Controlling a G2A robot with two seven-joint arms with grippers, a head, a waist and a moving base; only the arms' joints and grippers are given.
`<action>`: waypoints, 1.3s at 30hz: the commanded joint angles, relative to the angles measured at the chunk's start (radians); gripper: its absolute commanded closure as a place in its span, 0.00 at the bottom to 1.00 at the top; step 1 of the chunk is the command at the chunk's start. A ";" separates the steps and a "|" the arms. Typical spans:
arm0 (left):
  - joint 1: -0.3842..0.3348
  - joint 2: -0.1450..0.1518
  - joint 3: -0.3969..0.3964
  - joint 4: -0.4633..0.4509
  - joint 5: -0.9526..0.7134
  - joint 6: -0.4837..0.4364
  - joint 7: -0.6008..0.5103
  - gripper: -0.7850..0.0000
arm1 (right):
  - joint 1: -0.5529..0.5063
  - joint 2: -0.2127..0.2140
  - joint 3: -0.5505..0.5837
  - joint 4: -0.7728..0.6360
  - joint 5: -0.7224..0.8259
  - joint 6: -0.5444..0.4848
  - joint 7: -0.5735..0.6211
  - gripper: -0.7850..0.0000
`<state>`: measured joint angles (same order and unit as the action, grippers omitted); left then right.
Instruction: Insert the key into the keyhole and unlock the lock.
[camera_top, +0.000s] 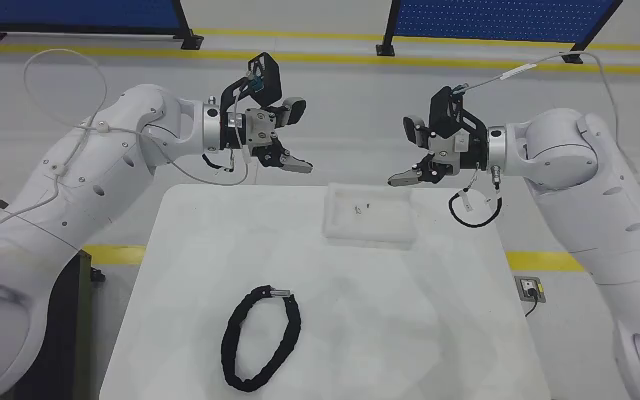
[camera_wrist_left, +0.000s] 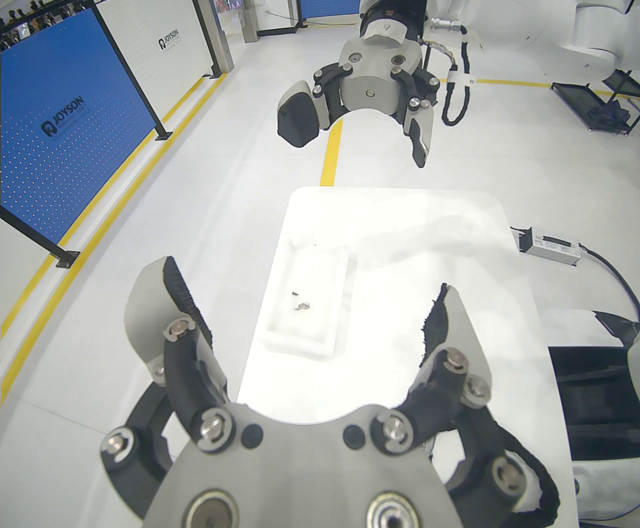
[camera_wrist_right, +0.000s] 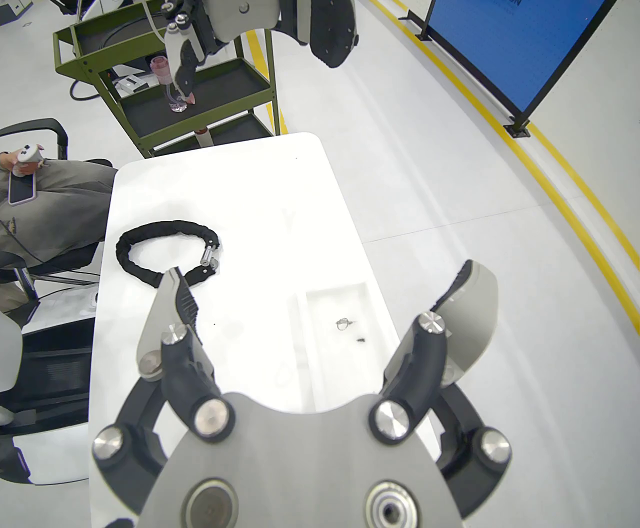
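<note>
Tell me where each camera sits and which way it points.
Top view: overhead on the robot, looking down at the table, chain lock and tray; both arms show.
Left wrist view: on the left wrist, facing across the tray toward the right pincer; its own left pincer shows.
Right wrist view: on the right wrist, facing the chain lock and left pincer; its own pincer shows.
Both wrist views share the tray and key.

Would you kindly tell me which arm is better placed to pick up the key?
Right, probably: the open right gripper hangs nearer the tray holding the key than the open left gripper does.
</note>
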<state>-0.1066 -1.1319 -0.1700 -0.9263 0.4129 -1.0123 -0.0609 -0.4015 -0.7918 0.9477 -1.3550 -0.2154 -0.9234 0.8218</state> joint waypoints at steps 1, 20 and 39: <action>0.000 0.000 0.000 0.000 0.000 0.000 0.000 0.00 | 0.000 0.000 0.000 0.000 0.000 0.000 0.000 0.00; 0.000 0.000 0.000 0.000 -0.001 0.000 -0.001 0.00 | -0.028 -0.001 -0.007 -0.009 -0.029 0.029 -0.031 0.00; 0.000 0.000 0.000 0.000 -0.001 0.000 -0.001 0.00 | -0.018 -0.131 -0.260 0.180 -0.139 0.361 -0.147 0.00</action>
<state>-0.1066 -1.1319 -0.1700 -0.9263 0.4129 -1.0123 -0.0609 -0.4199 -0.9150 0.6991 -1.1835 -0.3492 -0.5808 0.6797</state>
